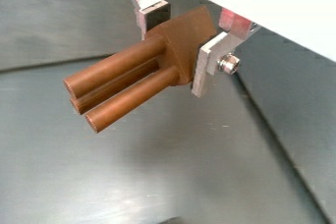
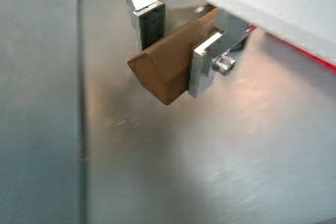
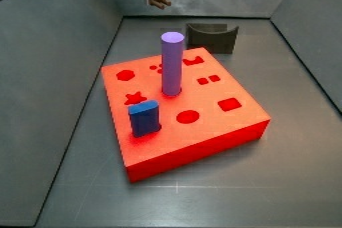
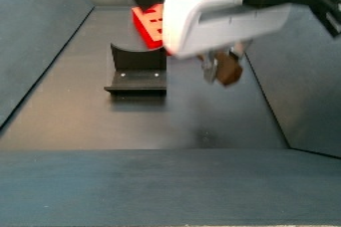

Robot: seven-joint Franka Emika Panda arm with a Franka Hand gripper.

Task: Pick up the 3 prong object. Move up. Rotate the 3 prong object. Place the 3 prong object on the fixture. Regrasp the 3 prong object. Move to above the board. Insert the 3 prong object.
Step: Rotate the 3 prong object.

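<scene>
You have the 3 prong object (image 1: 147,71) clamped in the end effector (image 1: 182,43), its flat brown body pinched between the two silver fingers (image 1: 210,63) and its three round prongs sticking out sideways, clear of the pads. It hangs in the air with the end effector, well above the grey floor (image 1: 171,169). It looks like a small, stiff, light piece, likely plastic or wood, so weight should not trouble you; the risk is that smooth flat faces may slip or twist in the pads if you bump it. Hold it by the block body, never the prongs, which must stay free for the holes. In a side view the fixture (image 4: 136,69) sits below and off to one side of the end effector, with bare floor between, and the board (image 3: 181,107) lies beyond it, carrying a purple cylinder (image 3: 171,64) and a blue block (image 3: 144,118). The floor is flat and uncluttered, walled by sloping grey sides, so you have room to turn the piece before setting it in the fixture's notch.
</scene>
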